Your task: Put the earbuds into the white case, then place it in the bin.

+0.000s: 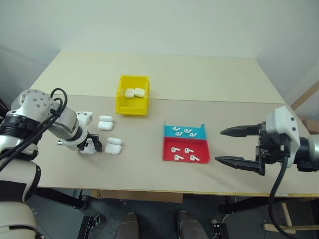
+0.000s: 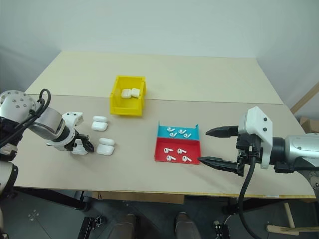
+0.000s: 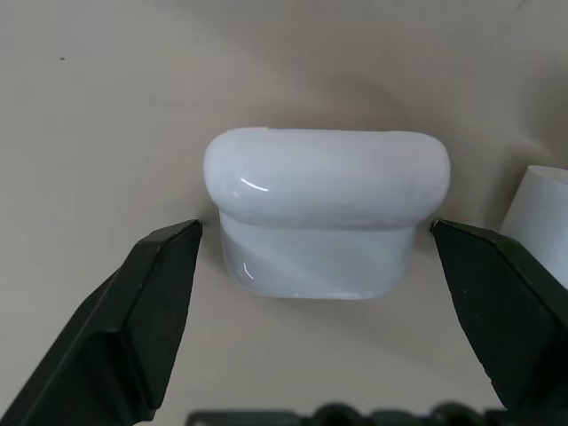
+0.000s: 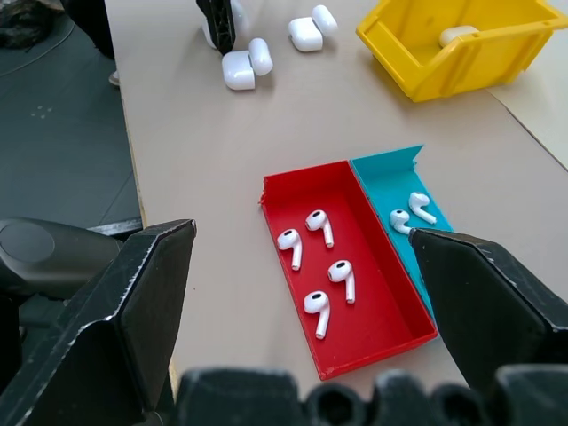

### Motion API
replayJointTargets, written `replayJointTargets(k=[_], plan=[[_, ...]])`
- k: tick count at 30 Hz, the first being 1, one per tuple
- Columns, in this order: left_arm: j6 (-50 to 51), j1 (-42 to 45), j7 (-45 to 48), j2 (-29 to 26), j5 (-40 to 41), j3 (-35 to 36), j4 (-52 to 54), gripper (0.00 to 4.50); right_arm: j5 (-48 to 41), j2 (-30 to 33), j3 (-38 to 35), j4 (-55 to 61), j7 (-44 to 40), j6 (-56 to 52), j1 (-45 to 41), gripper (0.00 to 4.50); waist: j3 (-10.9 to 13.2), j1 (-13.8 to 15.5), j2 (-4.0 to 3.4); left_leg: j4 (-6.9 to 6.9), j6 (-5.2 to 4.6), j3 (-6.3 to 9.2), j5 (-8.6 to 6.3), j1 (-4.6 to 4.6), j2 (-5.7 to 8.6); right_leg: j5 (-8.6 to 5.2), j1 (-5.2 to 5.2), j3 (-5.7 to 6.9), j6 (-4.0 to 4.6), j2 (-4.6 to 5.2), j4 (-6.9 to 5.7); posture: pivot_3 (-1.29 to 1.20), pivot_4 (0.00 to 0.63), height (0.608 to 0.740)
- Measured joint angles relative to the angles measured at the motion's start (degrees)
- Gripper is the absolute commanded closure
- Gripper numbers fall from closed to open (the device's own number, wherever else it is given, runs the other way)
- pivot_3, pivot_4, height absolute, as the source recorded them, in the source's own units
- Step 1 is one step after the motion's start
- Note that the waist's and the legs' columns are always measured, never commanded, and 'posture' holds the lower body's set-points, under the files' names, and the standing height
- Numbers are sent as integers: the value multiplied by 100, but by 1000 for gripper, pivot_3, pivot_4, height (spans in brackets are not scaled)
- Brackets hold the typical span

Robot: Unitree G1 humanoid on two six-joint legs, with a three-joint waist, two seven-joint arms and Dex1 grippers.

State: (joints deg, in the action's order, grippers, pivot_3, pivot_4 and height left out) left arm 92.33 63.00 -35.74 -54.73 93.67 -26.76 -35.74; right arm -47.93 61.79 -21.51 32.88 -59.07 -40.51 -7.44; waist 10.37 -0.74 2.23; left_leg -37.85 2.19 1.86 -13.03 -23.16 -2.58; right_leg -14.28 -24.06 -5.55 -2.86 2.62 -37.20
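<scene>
Head views: left gripper [image 1: 91, 147] poised low over a white case [image 1: 87, 150] on the table [image 1: 209, 74], fingers spread. Yellow bin [image 1: 132, 105] already holds cases. Left wrist: case sits between parted jaws, untouched. Right wrist: right gripper [image 2: 215, 147] wide open, empty, beside the trays' earbuds [image 4: 318, 231], likely waiting.

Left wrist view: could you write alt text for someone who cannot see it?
A glossy white case with its lid open sits on a beige table, framed by the two open black fingers of the left tool, which do not touch it. Another white object peeks in beside it.
</scene>
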Motion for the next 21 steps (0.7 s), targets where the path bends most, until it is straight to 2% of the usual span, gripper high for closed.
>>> replayJointTargets(k=[1,5,11,13,18,21], plan=[[0,-39,-14,15,-9,76,21,503,0,0,0,1,-1,0,0,0,0,3,0,0,0,0,0,0,2,0,1,0,-1,2,1,0,150,740],[0,-154,-102,41,-9,218,238,1711,2,0,-4,12,-8,0,46,0,-1,-2,1,0,0,1,0,-1,1,1,-1,0,-1,1,0,0,150,740],[-1,-281,-244,-40,37,327,491,1715,13,-1,-4,33,-3,4,119,0,-1,-9,0,0,2,2,1,-1,1,2,-2,0,-2,1,-1,0,150,740],[-3,-382,-338,-60,15,586,765,1715,46,-8,-3,31,6,8,120,0,-1,-10,0,0,2,2,1,-4,0,3,-4,0,-1,1,-1,0,150,740],[-270,-895,-30,-329,-349,1753,2426,1715,164,-126,56,22,46,114,105,0,-2,-14,0,0,4,2,2,-5,-1,4,-6,0,0,2,-1,0,150,740],[-532,-1071,358,-439,-580,2450,3035,1715,209,-256,135,10,61,164,86,0,-3,-8,-2,0,8,1,4,2,-1,7,0,-1,1,2,-5,0,150,740]])
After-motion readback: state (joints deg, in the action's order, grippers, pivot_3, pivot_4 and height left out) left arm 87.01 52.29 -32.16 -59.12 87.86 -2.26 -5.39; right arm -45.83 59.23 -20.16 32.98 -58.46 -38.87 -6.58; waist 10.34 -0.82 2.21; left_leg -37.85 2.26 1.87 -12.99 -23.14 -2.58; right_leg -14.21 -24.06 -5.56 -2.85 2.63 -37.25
